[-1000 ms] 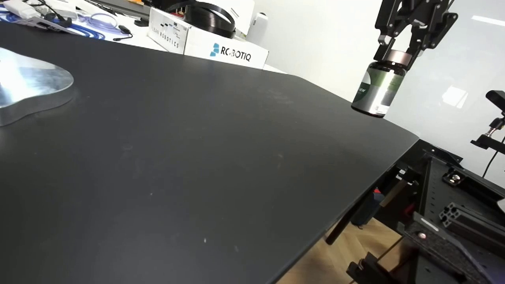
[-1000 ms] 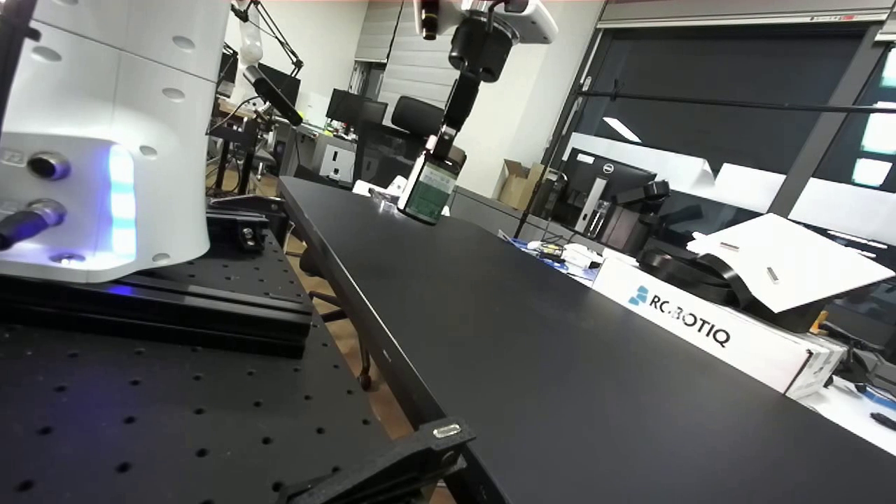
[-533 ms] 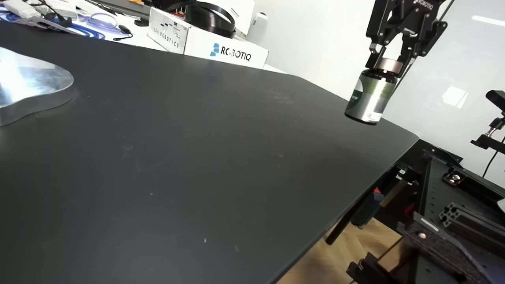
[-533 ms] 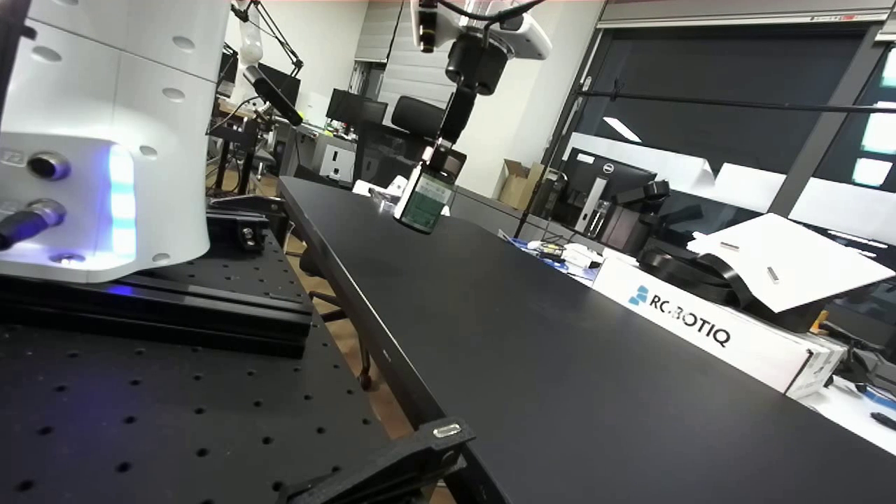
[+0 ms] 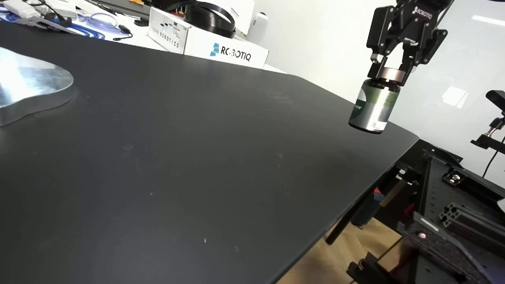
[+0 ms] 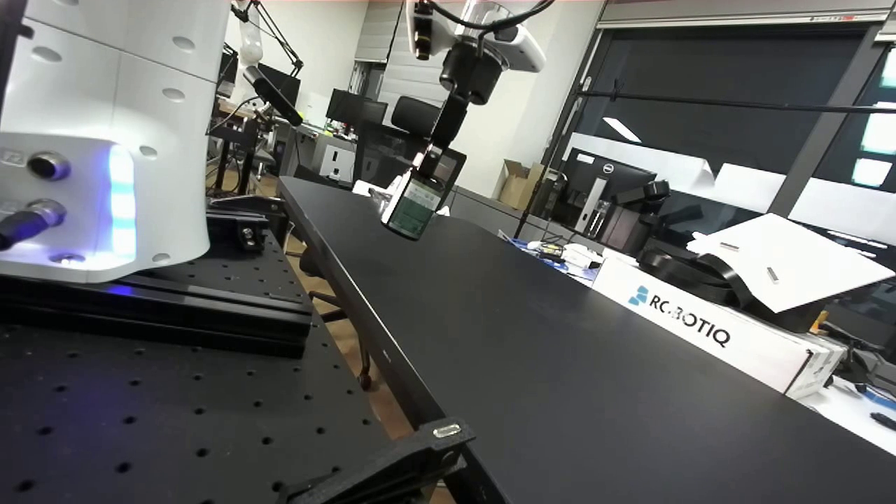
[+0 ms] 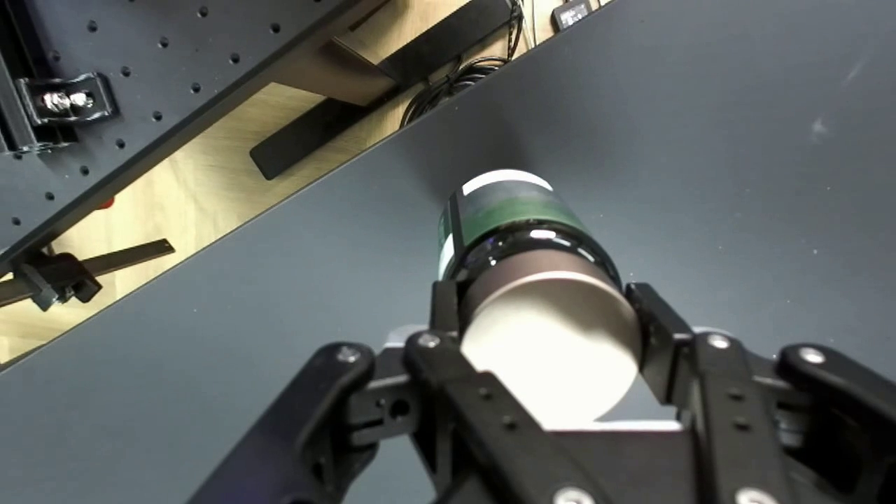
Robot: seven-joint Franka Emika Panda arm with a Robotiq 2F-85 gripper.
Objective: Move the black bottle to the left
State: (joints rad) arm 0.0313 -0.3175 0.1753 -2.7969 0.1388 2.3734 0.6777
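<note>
The black bottle is a short dark cylinder with a green and silvery label and a pinkish-brown cap. It shows in both exterior views (image 5: 375,107) (image 6: 414,208) and in the wrist view (image 7: 518,206). My gripper (image 5: 389,75) is shut on its cap, one finger on each side; the gripper also shows in an exterior view (image 6: 428,165) and in the wrist view (image 7: 546,308). The bottle hangs slightly tilted above the black table (image 5: 197,157), near the side facing the robot base. Its underside is hidden.
A shiny silver metal piece (image 5: 35,85) lies on the table at the left of an exterior view. A white Robotiq box (image 6: 700,325) stands beyond the table's far edge. The white robot base (image 6: 105,105) stands on a perforated plate (image 6: 161,420), with a gap to the table.
My gripper and the bottle have moved down toward the table. The bottle has stayed held throughout. The table and the things around it have not moved.
</note>
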